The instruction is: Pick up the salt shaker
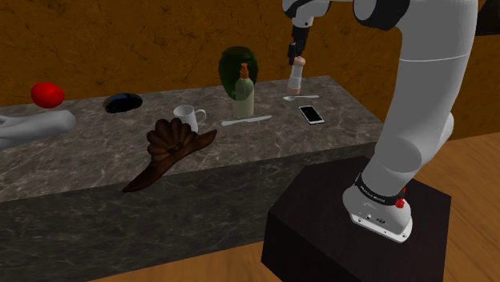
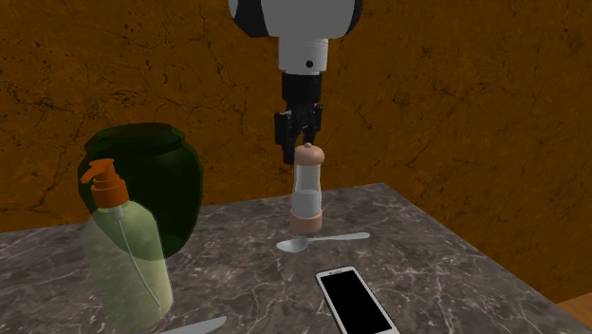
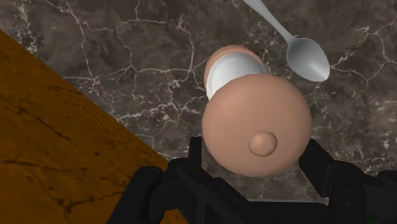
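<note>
The salt shaker [image 2: 306, 194] stands upright near the back edge of the marble counter [image 2: 446, 266]; it has a clear body with a tan base and a tan knobbed cap. In the shoulder view the salt shaker [image 1: 296, 77] is at the counter's far right. My gripper [image 2: 299, 142] hangs straight down over it, open, with its fingertips level with the cap. From the wrist, the gripper [image 3: 252, 153] has one black finger on each side of the round cap of the salt shaker [image 3: 257, 124], with no clear contact.
A spoon [image 2: 323, 241] lies just in front of the shaker and a phone [image 2: 355, 302] lies nearer. A soap pump bottle [image 2: 123, 256] and a dark green jar [image 2: 152, 185] stand to the second exterior view's left. A white mug [image 1: 187, 118], a knife [image 1: 247, 121] and a brown shell-shaped dish [image 1: 170, 148] sit further along.
</note>
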Controlling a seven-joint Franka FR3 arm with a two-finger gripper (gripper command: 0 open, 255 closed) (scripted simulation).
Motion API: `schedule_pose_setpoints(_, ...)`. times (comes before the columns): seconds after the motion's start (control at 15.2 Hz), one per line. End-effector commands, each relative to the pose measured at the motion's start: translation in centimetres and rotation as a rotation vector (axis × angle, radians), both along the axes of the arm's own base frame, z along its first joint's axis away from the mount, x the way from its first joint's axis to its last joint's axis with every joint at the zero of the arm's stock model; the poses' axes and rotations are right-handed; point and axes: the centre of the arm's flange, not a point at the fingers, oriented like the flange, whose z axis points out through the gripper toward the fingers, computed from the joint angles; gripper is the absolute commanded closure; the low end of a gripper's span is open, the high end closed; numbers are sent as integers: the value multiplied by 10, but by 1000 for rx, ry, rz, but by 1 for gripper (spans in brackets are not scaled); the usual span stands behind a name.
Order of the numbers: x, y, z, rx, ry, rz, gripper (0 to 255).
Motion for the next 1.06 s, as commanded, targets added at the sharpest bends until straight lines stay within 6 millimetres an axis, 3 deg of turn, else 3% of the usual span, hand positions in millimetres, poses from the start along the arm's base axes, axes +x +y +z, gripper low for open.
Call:
schedule_pose_setpoints(0.0, 0, 0, 8, 0, 1, 0, 255)
schedule_pose_setpoints(0.86, 0, 0, 76, 0, 1, 0, 255)
schedule_pose_setpoints(0.99, 0, 0, 77, 0, 1, 0, 255)
